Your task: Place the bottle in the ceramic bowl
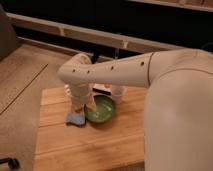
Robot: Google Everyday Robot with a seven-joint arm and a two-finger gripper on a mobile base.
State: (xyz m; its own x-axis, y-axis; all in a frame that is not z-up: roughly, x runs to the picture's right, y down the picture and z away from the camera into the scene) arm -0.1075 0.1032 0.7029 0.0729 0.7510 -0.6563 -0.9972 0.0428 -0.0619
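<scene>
The green ceramic bowl (104, 111) sits on the wooden table (75, 145), near its middle. My white arm reaches in from the right, bends at the elbow and points down. My gripper (90, 107) is well above the bowl's left rim, pointing down. A pale shape at the gripper's tip lies over the left inside of the bowl. I cannot tell whether it is the bottle; the wrist hides that spot. No bottle shows anywhere else on the table.
A blue sponge (76, 119) lies just left of the bowl, touching or almost touching it. A pale translucent cup (118, 92) stands behind the bowl. My arm's large white body (180, 115) covers the table's right side. A dark shelf runs along the back.
</scene>
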